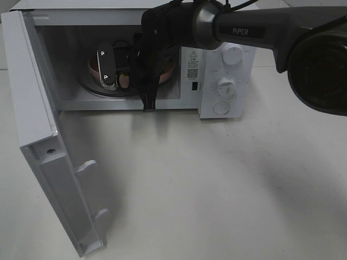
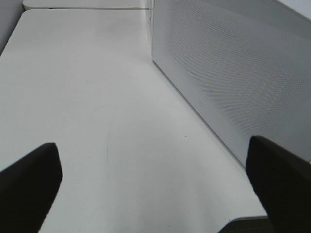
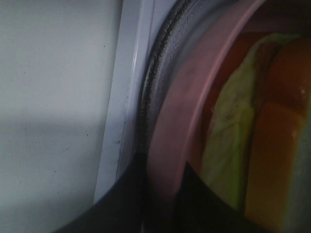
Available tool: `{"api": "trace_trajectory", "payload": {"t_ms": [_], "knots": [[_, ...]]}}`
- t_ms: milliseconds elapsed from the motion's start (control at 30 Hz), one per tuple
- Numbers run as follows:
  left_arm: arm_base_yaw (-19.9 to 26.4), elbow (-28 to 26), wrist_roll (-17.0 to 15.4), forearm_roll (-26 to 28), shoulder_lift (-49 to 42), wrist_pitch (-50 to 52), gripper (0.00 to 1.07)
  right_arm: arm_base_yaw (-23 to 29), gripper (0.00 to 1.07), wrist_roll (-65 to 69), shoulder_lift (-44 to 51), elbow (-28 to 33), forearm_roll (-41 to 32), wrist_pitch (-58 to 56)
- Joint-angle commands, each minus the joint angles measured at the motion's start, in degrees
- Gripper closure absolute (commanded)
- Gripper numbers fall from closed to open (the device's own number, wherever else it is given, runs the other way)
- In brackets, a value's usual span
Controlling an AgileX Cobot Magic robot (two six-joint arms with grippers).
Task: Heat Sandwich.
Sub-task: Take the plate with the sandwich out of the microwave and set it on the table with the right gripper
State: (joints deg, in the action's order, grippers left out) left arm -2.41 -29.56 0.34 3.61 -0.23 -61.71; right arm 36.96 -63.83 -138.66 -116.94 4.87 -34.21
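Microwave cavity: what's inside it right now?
Inside the microwave: a pink plate on the glass turntable, holding the sandwich. The right gripper is closed on the plate's rim. The arm hides most of the plate from above.

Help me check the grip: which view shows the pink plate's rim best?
The right wrist view: the pink plate fills it, its rim running between the right pincer's fingers. The exterior high view shows only slivers of the plate behind the arm. The left wrist view shows none.

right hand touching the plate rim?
Touching. The right wrist view shows the right hand's dark fingers pressed on either side of the pink plate rim, no gap.
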Motion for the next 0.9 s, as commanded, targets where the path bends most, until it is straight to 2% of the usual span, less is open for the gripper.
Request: {"api": "trace_trajectory", "payload": {"t_ms": [33,233,667,900], "knots": [[0.1,0.1,-0.3,-0.1,-0.4,0.6,0.09,-0.2,1.07,0.0,1.1,0.1,-0.7,-0.9],[0.1,0.1,-0.3,-0.1,-0.4,0.6,0.09,-0.2,1.07,-0.1,2.2,1.5,-0.3,0.2],[0.1,0.1,-0.3,-0.1,-0.4,0.6,0.09,-0.1,1.07,-4.2,10.9,18.2,-0.2,14.6],[0.1,0.1,-0.3,-0.1,-0.4,0.6,0.09,-0.1,1.07,-7.6,15.3,26.0,-0.3,17.9]]}}
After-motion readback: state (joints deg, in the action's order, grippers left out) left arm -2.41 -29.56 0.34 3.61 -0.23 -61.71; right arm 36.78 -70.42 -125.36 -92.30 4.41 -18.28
